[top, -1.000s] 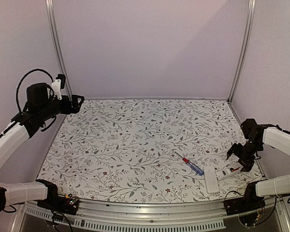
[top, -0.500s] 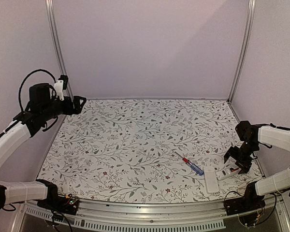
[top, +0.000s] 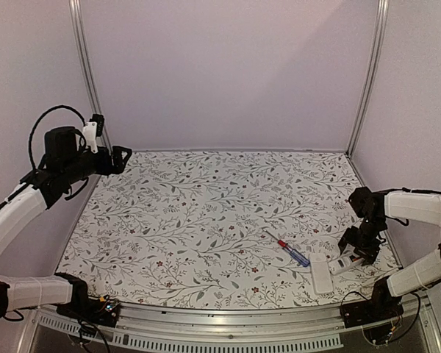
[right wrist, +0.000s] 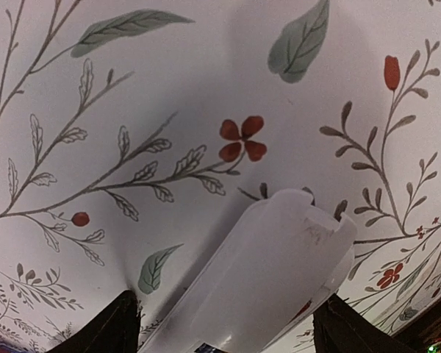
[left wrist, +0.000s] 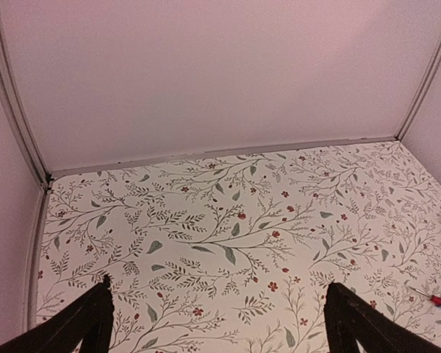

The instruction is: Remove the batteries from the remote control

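The remote control (top: 341, 263) is a slim white oblong lying near the table's front right, and it fills the lower middle of the right wrist view (right wrist: 272, 272). My right gripper (top: 356, 247) is low over it, open, with one dark finger on each side of the remote (right wrist: 228, 323) and a gap showing at both. A thin red sliver (right wrist: 306, 309) shows at the remote's lower right edge; I cannot tell whether it is one of the batteries. My left gripper (top: 118, 157) hangs open and empty high over the far left corner (left wrist: 220, 309).
A flat white plate (top: 320, 273) lies just left of the remote, near the front edge. A screwdriver with a red-and-blue handle (top: 288, 249) lies left of that, and its tip shows in the left wrist view (left wrist: 437, 301). The right side wall is close behind the right arm.
My right gripper has moved left and down over the remote, and its jaws have narrowed a little. The left arm shifted slightly at first and then stayed still.
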`<state>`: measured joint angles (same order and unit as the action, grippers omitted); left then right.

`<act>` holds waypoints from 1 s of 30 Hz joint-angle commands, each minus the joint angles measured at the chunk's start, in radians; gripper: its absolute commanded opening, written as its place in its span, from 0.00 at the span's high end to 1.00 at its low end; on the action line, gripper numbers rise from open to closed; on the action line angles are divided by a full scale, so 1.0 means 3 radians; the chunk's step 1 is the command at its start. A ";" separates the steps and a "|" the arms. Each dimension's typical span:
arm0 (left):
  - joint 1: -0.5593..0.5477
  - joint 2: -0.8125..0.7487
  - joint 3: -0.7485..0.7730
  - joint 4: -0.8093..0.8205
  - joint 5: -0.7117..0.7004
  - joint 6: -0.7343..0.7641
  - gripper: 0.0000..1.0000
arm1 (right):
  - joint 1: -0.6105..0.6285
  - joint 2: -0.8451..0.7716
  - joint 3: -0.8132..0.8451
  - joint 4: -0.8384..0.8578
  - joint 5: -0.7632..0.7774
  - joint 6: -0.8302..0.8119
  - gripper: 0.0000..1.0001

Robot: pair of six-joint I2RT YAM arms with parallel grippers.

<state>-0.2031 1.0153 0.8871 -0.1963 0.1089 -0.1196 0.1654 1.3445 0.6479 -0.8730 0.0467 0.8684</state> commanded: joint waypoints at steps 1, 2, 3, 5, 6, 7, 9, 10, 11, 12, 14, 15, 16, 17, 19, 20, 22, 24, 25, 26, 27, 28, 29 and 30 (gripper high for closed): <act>-0.0049 0.0006 -0.0017 -0.0001 0.0012 0.0007 0.00 | 0.0100 0.0067 -0.0016 0.0233 0.0041 0.0052 0.22; -0.0053 0.0005 -0.0016 -0.0005 0.0007 0.0006 0.00 | 0.0110 0.0072 -0.0024 0.0247 0.0035 0.0060 0.22; -0.0051 0.0001 -0.0017 -0.0004 0.0001 0.0008 0.00 | 0.0129 0.0085 -0.0034 0.0276 0.0020 0.0069 0.25; -0.0054 0.0001 -0.0014 -0.0004 0.0002 0.0008 0.00 | 0.0169 0.0103 -0.0039 0.0324 -0.0004 0.0071 0.29; -0.0054 -0.0003 -0.0017 -0.0003 -0.0004 0.0009 0.00 | 0.0195 0.0128 -0.0034 0.0345 -0.0007 0.0067 0.31; -0.0054 -0.0001 -0.0015 -0.0004 -0.0005 0.0008 0.00 | 0.0222 0.0139 -0.0023 0.0361 0.0002 0.0066 0.32; -0.0054 -0.0004 -0.0015 -0.0005 -0.0010 0.0006 0.00 | 0.0270 0.0168 0.0003 0.0389 0.0011 0.0063 0.34; -0.0057 -0.0004 -0.0015 -0.0009 -0.0014 0.0011 0.00 | 0.0285 0.0185 0.0018 0.0409 0.0012 0.0057 0.35; -0.0054 -0.0004 -0.0014 -0.0006 -0.0018 0.0012 0.00 | 0.0295 0.0198 0.0038 0.0431 0.0004 0.0048 0.37; -0.0056 -0.0004 -0.0015 -0.0009 -0.0023 0.0015 0.00 | 0.0314 0.0210 0.0058 0.0457 -0.0002 0.0041 0.39; -0.0058 -0.0012 -0.0019 -0.0007 -0.0030 0.0016 0.00 | 0.0362 0.0236 0.0111 0.0532 -0.0002 0.0009 0.42; -0.0054 -0.0010 -0.0020 -0.0007 -0.0034 0.0019 0.00 | 0.0392 0.0250 0.0159 0.0564 -0.0006 -0.0019 0.43; -0.0056 -0.0010 -0.0022 -0.0010 -0.0043 0.0016 0.00 | 0.0420 0.0268 0.0196 0.0609 -0.0010 -0.0038 0.43; -0.0056 -0.0010 -0.0025 -0.0014 -0.0050 0.0022 0.00 | 0.0445 0.0308 0.0240 0.0646 -0.0017 -0.0073 0.44; -0.0058 -0.0012 -0.0026 -0.0011 -0.0058 0.0021 0.00 | 0.0463 0.0380 0.0315 0.0721 -0.0030 -0.0149 0.47; -0.0057 -0.0010 -0.0026 -0.0013 -0.0065 0.0023 0.00 | 0.0466 0.0436 0.0349 0.0758 -0.0040 -0.0190 0.48; -0.0057 -0.0013 -0.0027 -0.0013 -0.0075 0.0026 0.00 | 0.0473 0.0517 0.0400 0.0837 -0.0057 -0.0267 0.51; -0.0058 -0.0010 -0.0027 -0.0015 -0.0085 0.0028 0.00 | 0.0476 0.0596 0.0458 0.0889 -0.0059 -0.0342 0.54; -0.0059 -0.0010 -0.0027 -0.0016 -0.0091 0.0028 0.00 | 0.0478 0.0633 0.0488 0.0909 -0.0059 -0.0387 0.55; -0.0059 -0.0010 -0.0027 -0.0018 -0.0099 0.0030 0.00 | 0.0480 0.0659 0.0519 0.0930 -0.0063 -0.0413 0.56; -0.0055 -0.0010 -0.0027 -0.0016 -0.0107 0.0035 0.00 | 0.0485 0.0694 0.0554 0.0951 -0.0061 -0.0451 0.57; -0.0056 -0.0010 -0.0027 -0.0016 -0.0116 0.0040 0.00 | 0.0493 0.0715 0.0586 0.0978 -0.0063 -0.0474 0.57; -0.0056 -0.0010 -0.0029 -0.0018 -0.0124 0.0041 0.00 | 0.0500 0.0739 0.0621 0.1009 -0.0068 -0.0520 0.58; -0.0060 -0.0010 -0.0032 -0.0016 -0.0132 0.0042 0.00 | 0.0512 0.0767 0.0667 0.1041 -0.0080 -0.0558 0.58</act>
<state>-0.2085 1.0153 0.8871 -0.1978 0.0860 -0.1192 0.2981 1.5269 0.7891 -0.8040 0.0654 0.7540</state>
